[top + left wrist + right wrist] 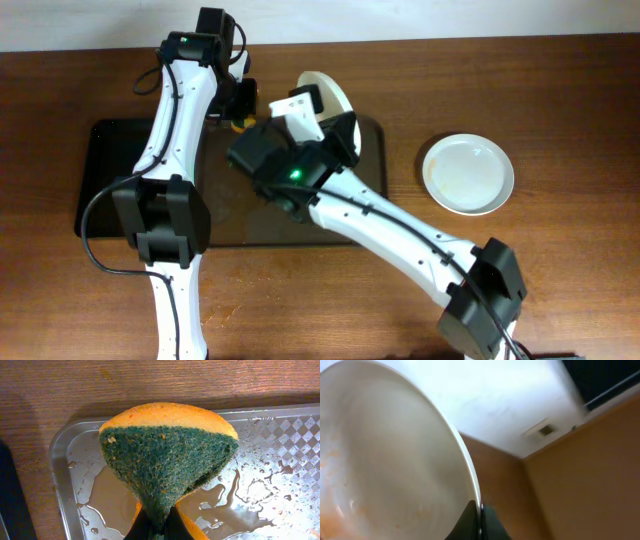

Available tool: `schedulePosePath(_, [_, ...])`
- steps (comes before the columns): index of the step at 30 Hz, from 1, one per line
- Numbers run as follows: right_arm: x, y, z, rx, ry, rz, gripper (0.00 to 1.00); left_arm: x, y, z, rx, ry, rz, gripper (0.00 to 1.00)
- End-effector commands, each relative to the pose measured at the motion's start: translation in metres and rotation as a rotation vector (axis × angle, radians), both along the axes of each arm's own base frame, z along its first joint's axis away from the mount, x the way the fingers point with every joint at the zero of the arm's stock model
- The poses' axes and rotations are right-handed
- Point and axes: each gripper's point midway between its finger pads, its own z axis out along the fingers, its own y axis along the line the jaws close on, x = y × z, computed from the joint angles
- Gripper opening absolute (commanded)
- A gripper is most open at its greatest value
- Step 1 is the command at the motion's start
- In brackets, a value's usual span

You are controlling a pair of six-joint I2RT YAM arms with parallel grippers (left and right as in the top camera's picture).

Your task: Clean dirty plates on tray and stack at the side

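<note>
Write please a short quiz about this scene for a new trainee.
1. True or false: the left gripper holds a sponge above the wet tray.
2. How does the right gripper hold the white plate? A) flat on the tray B) tilted, by its rim C) upside down
3. Fill in: in the overhead view a second plate lies on the table to the ___ of the tray.
Key: 1 true; 2 B; 3 right.

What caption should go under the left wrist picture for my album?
Left gripper pinching a green-and-orange sponge over the wet tray.
</note>
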Motion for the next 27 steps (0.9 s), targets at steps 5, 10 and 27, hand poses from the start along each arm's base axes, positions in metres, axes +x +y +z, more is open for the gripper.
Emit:
schedulePosePath(5, [-0.006, -0.003, 0.022, -0.026, -0.129, -0.041, 0.04, 0.002, 0.005, 0.004, 0.01, -0.016, -0.011, 0.01])
schedulePosePath(10, [0.01, 0.025, -0.087, 0.553, 0.326, 0.014, 0.04, 0.002, 0.004, 0.004, 0.01, -0.016, -0.011, 0.01])
schedulePosePath(27, [0.057, 0.058, -0.224, 1.107, 0.792, 0.057, 0.5, -0.029, 0.007, -0.021, 0.016, 0.133, 0.01, 0.0])
